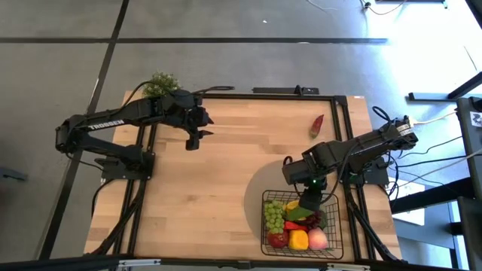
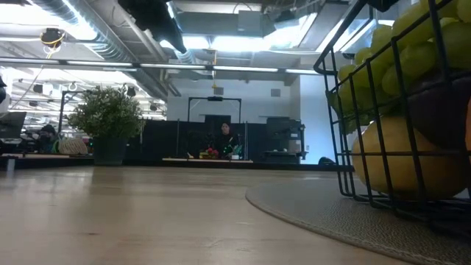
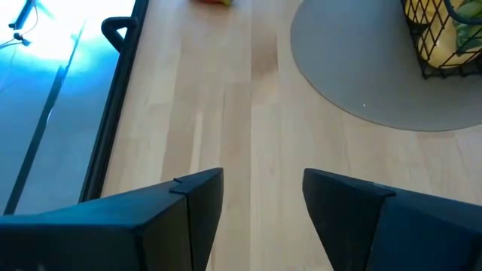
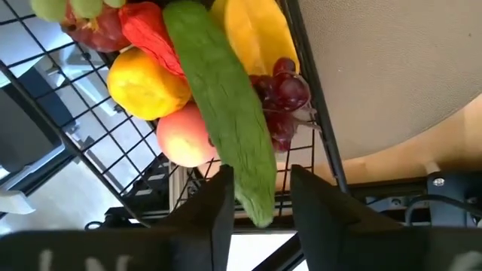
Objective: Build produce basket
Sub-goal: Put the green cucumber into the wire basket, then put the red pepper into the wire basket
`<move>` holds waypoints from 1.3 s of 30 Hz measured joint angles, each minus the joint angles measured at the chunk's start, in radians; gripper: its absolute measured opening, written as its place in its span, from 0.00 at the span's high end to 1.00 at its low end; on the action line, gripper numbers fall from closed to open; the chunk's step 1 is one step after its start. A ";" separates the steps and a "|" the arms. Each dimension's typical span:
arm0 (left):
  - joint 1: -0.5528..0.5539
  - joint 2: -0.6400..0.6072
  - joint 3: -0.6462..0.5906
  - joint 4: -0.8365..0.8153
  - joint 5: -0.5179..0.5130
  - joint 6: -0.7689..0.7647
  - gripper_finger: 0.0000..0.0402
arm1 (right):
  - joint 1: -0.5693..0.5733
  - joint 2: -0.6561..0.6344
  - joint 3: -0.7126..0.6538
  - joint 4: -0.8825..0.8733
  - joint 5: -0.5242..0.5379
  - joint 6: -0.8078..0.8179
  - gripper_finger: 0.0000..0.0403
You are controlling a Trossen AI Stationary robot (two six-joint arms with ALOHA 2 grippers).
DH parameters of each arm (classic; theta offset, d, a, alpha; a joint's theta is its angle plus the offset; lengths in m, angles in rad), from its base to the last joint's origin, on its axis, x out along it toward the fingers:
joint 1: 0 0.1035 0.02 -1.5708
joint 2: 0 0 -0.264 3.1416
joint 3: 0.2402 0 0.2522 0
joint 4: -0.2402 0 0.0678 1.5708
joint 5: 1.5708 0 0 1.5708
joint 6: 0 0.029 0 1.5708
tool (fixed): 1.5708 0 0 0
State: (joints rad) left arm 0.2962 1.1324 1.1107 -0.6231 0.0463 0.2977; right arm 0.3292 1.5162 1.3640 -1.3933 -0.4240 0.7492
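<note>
So the setup is a light wooden table [image 1: 226,173] with a round grey mat [image 1: 260,192] near the right arm's side, and the black wire basket [image 1: 265,226] sits on that mat. The floor around it is grey concrete with dark lines. From the low view you get a big open workshop with ceiling ducts, a bushy potted plant [image 2: 109,121] at the far edge of the table, and a person sitting way back at a bench.

The right gripper [image 1: 310,202] is over the basket, and from its wrist cam its fingers [image 4: 218,203] are parted a bit with the end of the cucumber [image 4: 222,98] sitting between them. They look slightly off the cucumber rather than squeezing it, though I honestly can't tell for sure if there's still contact. The cucumber lies across the top of the pile, over the yellow pepper [image 4: 252,34], purple grapes [image 4: 286,94], a lemon [image 4: 143,79], a pink peach [image 4: 184,135] and a red chili [image 4: 147,34]. Green grapes [image 1: 274,214] fill the basket's other end.

The left gripper [image 1: 194,137] hangs over bare wood on the far left side, fingers spread, nothing in them.

One more red chili [image 1: 317,124] is lying loose on the table by the far right edge, well away from both grippers and the basket.
</note>
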 joint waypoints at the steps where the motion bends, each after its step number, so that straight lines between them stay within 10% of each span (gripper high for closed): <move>1: 0.000 0.000 0.000 0.000 0.000 0.000 0.57 | -0.002 0.000 0.000 0.000 -0.001 -0.005 0.70; 9: 0.000 0.000 0.000 0.000 0.000 -0.035 0.57 | -0.058 0.000 0.077 -0.052 -0.021 0.006 0.71; 24: 0.119 0.023 0.000 0.004 -0.002 -0.278 0.57 | -0.265 -0.021 0.412 -0.175 0.674 0.081 0.71; 39: 0.134 0.105 0.000 0.144 0.175 -0.048 0.57 | -0.843 -0.064 0.206 -0.157 0.523 0.215 0.71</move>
State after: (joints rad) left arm 0.4301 1.2370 1.1110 -0.4788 0.2215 0.2500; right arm -0.5142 1.4526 1.5699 -1.5501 0.0986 0.9643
